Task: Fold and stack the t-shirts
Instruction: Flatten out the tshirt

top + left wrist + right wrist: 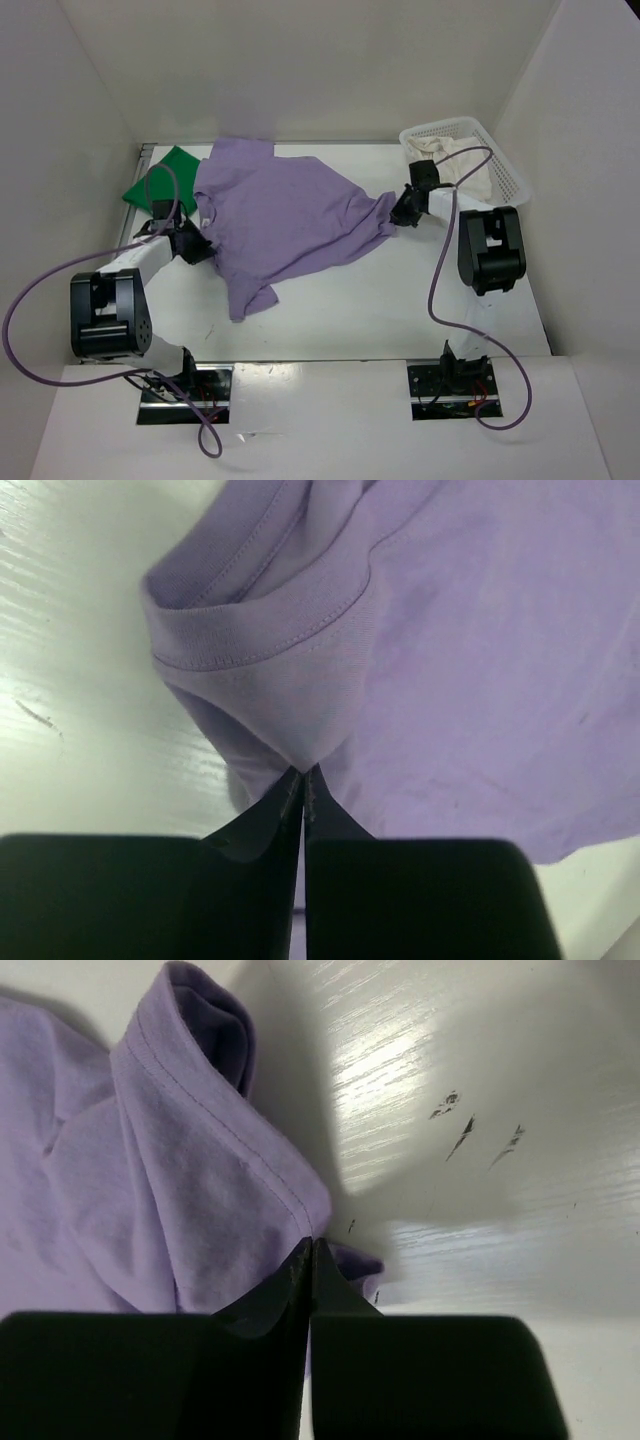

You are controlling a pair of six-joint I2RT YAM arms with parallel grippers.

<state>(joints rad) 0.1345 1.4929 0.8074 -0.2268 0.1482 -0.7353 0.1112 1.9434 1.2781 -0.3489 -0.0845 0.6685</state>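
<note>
A white-painted table top point(400, 300) is enclosed by plain white walls, and the two arm bases are bolted at its near edge. At the far left corner a bright green cloth t-shirt point(158, 182) is laid flat, and its right edge is covered by a pale lavender-purple cloth t-shirt point(290, 215). The lavender garment is spread loosely and wrinkled across the middle of the table, with one sleeve trailing toward the near edge.

The left gripper point(200, 243) is set at this shirt's left edge. In the left wrist view its black fingers point(260, 825) are seen pressed together at the tips, with a stitched fold of the lavender cloth pinched between them and bunched just ahead.

The right gripper point(398, 212) is placed at the opposite, right-hand edge of the same shirt. In the right wrist view its jaws are likewise closed tight, and a stitched hem of the lavender cloth is caught at their tips. The fabric is seen to the left of the fingers, while bare table with a few dark scuff marks point(470, 1135) is shown to the right.

At the far right corner a white plastic mesh basket point(510, 165) is set, just beyond the right arm's wrist. A cream off-white cloth t-shirt point(468, 165) is crumpled inside it.
</note>
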